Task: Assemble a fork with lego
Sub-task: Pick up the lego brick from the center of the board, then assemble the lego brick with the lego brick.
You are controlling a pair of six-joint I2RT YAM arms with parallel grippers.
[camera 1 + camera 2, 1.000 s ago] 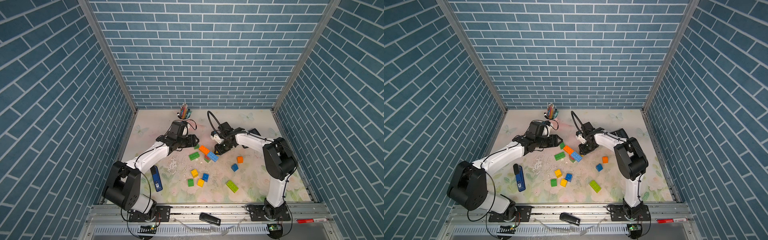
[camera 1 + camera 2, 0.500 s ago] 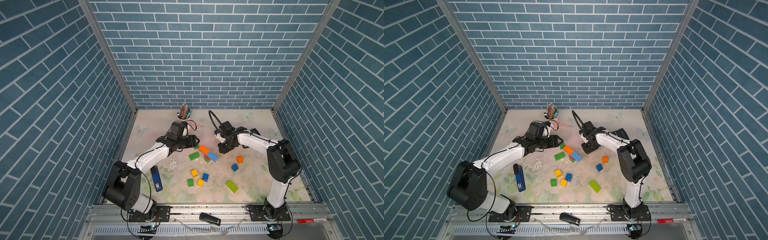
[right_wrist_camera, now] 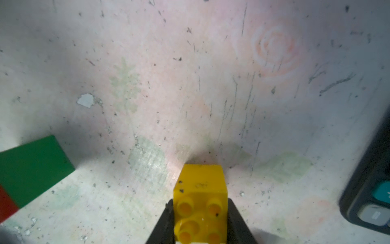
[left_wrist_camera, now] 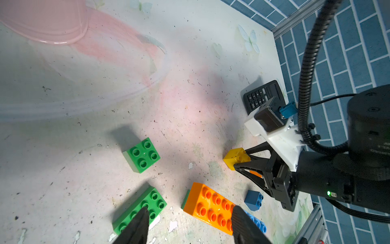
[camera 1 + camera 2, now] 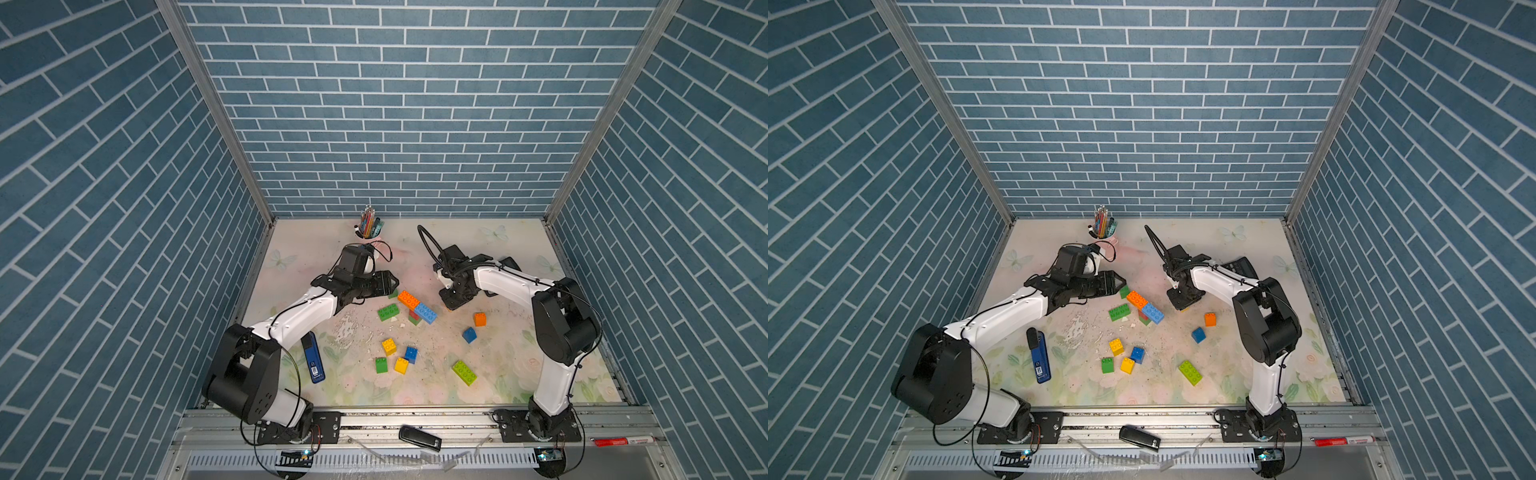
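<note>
- The right pincer (image 3: 200, 221) is clenched on a yellow square studded plastic brick (image 3: 200, 186). One black finger presses each side, and the studs face the wrist camera.
- In the left wrist view this held brick sits low at the pale floral-printed counter (image 4: 190, 95). I cannot tell whether it touches the surface.
- The left pincer (image 4: 190, 209) is released, its fingers spread wide and gripping nothing.
- It hovers above a green oblong plastic brick (image 4: 145, 205) and an orange oblong plastic brick (image 4: 209, 206).
- In a top view the orange oblong plastic brick lies end to end with a blue oblong plastic brick (image 5: 425, 312). Red and green pieces (image 5: 413, 319) show beneath them.
- A green square plastic brick (image 4: 142, 155) lies on the counter just beside the left pincer's tips.
- An orange square brick (image 5: 480, 319) and a blue sloped brick (image 5: 469, 334) lie loose near each other, towards the right arm's base.
- Nearer the front rail four small bricks cluster: a yellow one (image 5: 389, 345), a blue one (image 5: 411, 354), a green one (image 5: 381, 365) and a second yellow one (image 5: 401, 365).
- A lime oblong brick (image 5: 464, 372) lies apart from that cluster.
- A black calculator (image 4: 261, 95) lies behind the right arm.
- A pink cup of coloured pens (image 5: 368, 226) stands near the back wall.
- A blue handheld device (image 5: 312, 362) lies beside the left arm.
</note>
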